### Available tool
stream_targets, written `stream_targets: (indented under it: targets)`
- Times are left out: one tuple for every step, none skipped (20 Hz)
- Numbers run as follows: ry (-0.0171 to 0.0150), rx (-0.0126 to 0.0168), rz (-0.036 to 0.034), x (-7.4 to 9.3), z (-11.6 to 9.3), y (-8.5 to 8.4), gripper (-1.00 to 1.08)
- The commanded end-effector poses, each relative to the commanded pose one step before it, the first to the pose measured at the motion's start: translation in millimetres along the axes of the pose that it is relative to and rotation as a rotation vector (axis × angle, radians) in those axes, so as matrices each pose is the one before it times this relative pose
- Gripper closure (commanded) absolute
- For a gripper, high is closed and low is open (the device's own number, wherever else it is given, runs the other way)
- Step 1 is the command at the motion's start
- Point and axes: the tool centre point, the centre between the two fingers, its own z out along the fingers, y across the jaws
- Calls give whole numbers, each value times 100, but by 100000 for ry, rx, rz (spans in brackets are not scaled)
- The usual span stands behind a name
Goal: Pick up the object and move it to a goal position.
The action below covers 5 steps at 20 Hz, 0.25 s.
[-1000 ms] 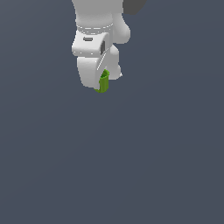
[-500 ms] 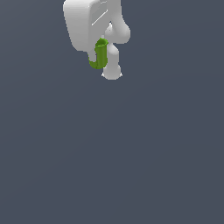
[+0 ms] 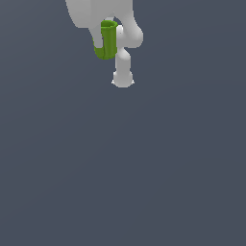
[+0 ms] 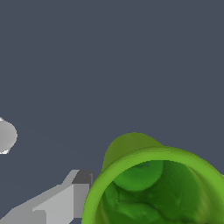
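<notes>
The object, a small bright green hollow cylinder [image 3: 109, 38], is held in my white gripper [image 3: 106, 45] near the top of the exterior view, well above the grey floor. The gripper is shut on it, and one white finger [image 3: 98, 37] crosses its side. The cup's open end shows, with a darker inside. In the wrist view the green cup [image 4: 153, 188] fills the lower part of the picture, open end toward the camera, with one grey finger [image 4: 65, 201] beside it. The other finger is hidden. No goal marker shows.
The arm's white link and base [image 3: 123, 74] lie just below the gripper in the exterior view. A white rounded part [image 4: 6, 136] shows at the wrist view's edge. The dark grey floor [image 3: 125, 168] fills everything else.
The gripper has risen with the green cup, moving up in the exterior view and looking larger. The cup's open end now shows.
</notes>
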Motion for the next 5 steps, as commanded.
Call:
stream_targets:
  targets:
    - [-9, -60, 13, -4, -533, 30, 108]
    - [0, 0, 0, 1, -99, 12, 108]
    - [0, 0, 0, 1, -67, 10, 108]
    - [0, 0, 0, 0, -39, 6, 108]
    - [0, 0, 0, 0, -13, 2, 108]
